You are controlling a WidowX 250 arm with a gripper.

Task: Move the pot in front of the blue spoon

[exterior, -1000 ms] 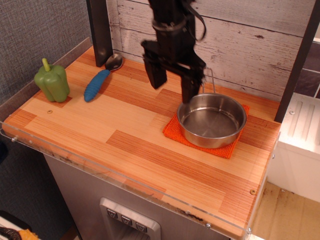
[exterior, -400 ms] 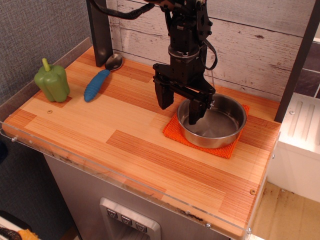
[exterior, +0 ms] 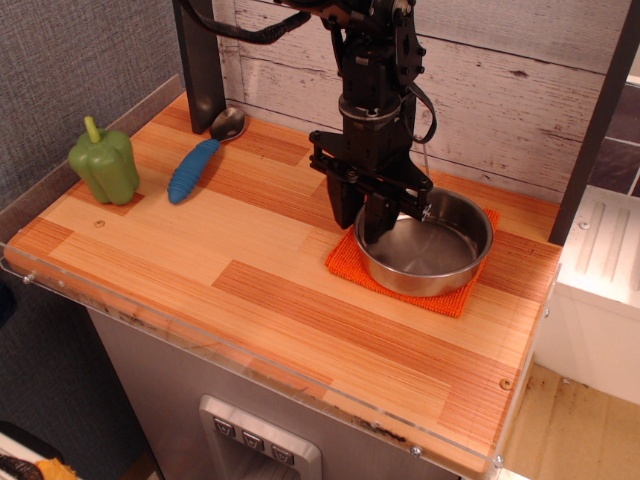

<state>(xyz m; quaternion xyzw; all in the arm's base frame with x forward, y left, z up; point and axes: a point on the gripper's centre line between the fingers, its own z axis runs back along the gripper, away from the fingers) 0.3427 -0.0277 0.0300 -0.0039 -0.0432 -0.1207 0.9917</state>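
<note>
Wooden bench (exterior: 250, 290) with a clear plastic strip along the front edge. At the far left a green pepper (exterior: 104, 163) stands upright. Just right of it the blue spoon (exterior: 200, 160) lies slanted, metal bowl pointing to the back wall, close to a dark post (exterior: 200, 60). Pepper and spoon are apart, not touching.

Open stretch of wood between the spoon and the pot; only the arm stands in that span.

The pot (exterior: 428, 243) sits on an orange mat (exterior: 352, 266) at the right side of the bench, well apart from the spoon. Its wire handle rises at the back rim, partly hidden behind the arm.

The hand (exterior: 364, 218) is down at the pot's left rim. One finger is outside the wall, over the mat; the other is inside the pot. The fingers are drawn close together with the rim between them, pinching the pot's wall as far as this view shows. Pot base rests on the mat.
</note>
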